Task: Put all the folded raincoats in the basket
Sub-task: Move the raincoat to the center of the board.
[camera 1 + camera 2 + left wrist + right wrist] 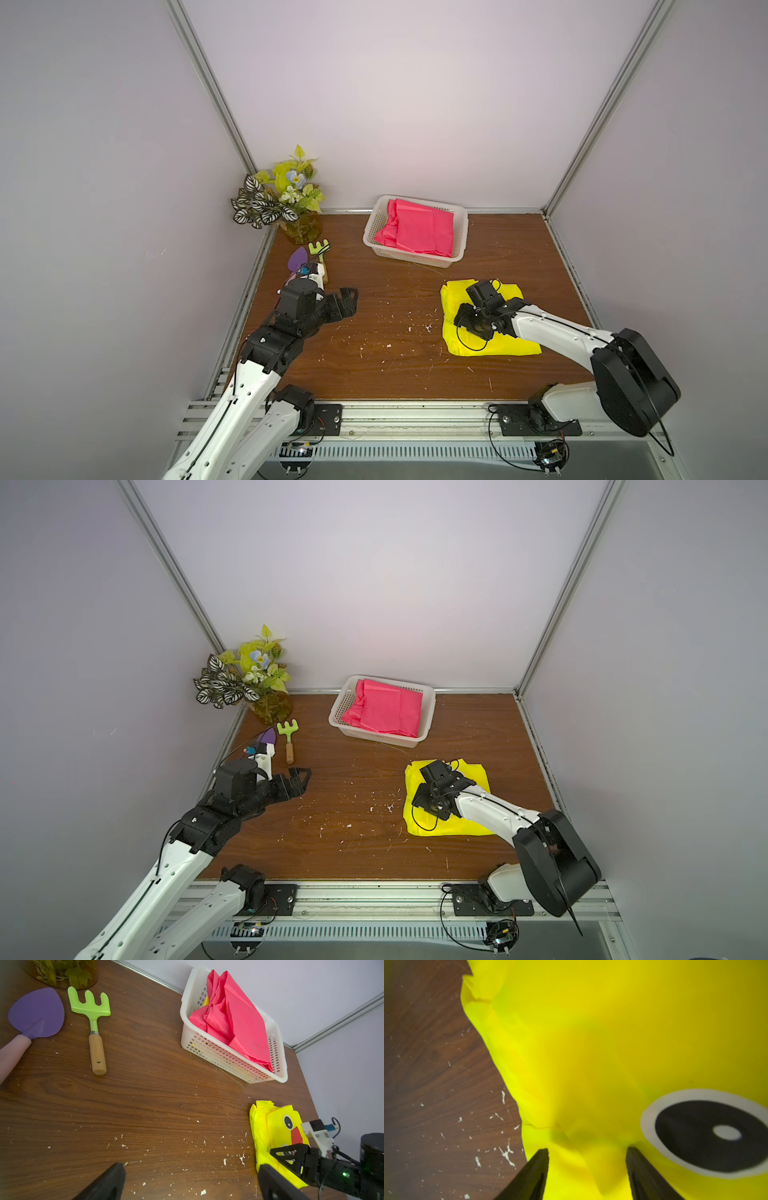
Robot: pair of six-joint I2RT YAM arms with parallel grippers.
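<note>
A folded yellow raincoat with a duck face lies flat on the wooden table at the right. My right gripper points down onto its left part, jaws open, with the yellow fabric lying creased between the fingertips. The white perforated basket stands at the back and holds a folded pink raincoat. My left gripper hovers open over bare table at the left, holding nothing.
A plant in a glass vase fills the back left corner. A green toy rake and a purple trowel lie in front of it, near my left arm. White crumbs dot the table. Walls close three sides.
</note>
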